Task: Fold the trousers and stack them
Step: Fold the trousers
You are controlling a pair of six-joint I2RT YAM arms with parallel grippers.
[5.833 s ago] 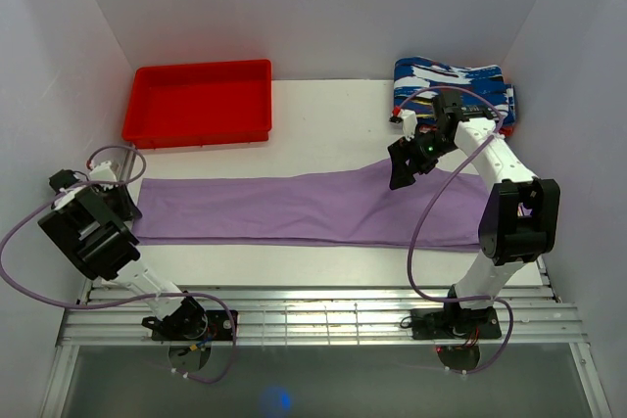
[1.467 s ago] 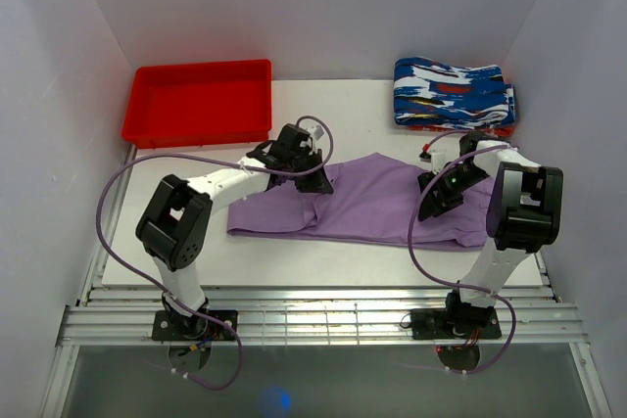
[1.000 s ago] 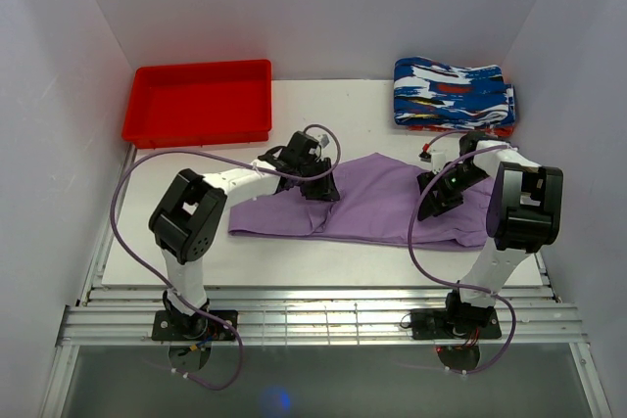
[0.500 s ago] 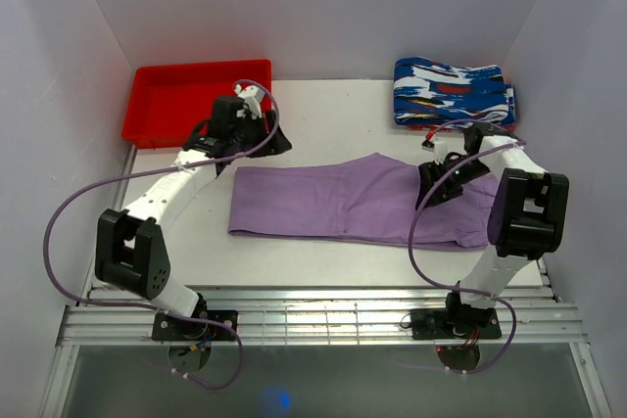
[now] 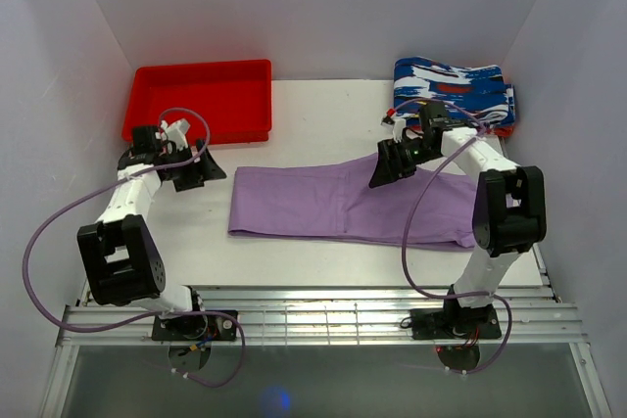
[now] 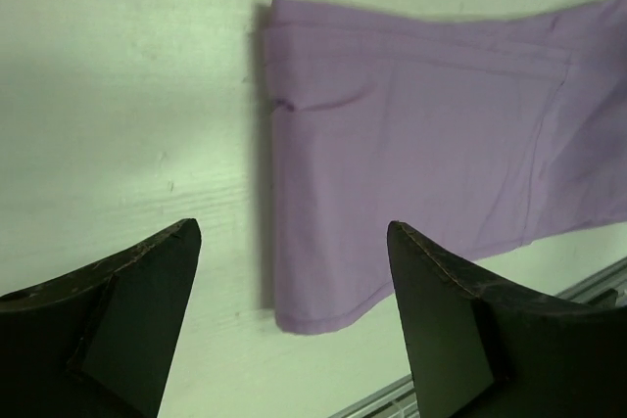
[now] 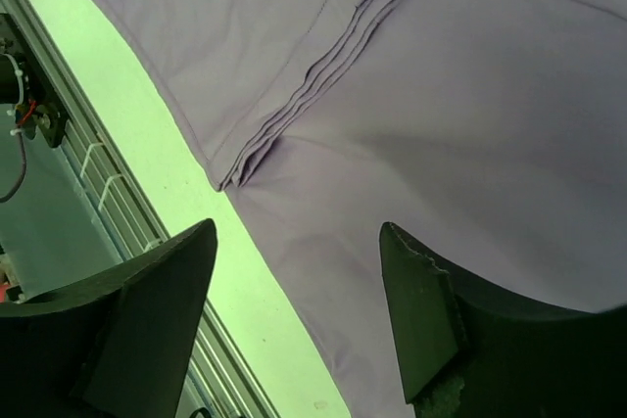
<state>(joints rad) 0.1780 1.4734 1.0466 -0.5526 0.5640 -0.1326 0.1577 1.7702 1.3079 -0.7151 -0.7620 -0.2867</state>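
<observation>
Trousers [image 5: 333, 205] lie folded flat on the table [image 5: 176, 252]; my left gripper [image 5: 210, 171] hangs off their left end, jaws apart, nothing between; my right gripper [image 5: 380, 175] hovers over their far edge, jaws apart and empty; red tray [image 5: 201, 103], patterned stack [image 5: 453, 90] beyond

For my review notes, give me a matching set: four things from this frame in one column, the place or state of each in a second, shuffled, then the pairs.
1. lilac cloth trousers
2. red plastic tray
3. blue-white-red patterned folded garments
4. right gripper

A. far right corner of the table
B. open, over the lilac cloth
C. far left of the table
D. folded, mid-table

Pairs: 1-D; 2-C; 3-A; 4-B
</observation>
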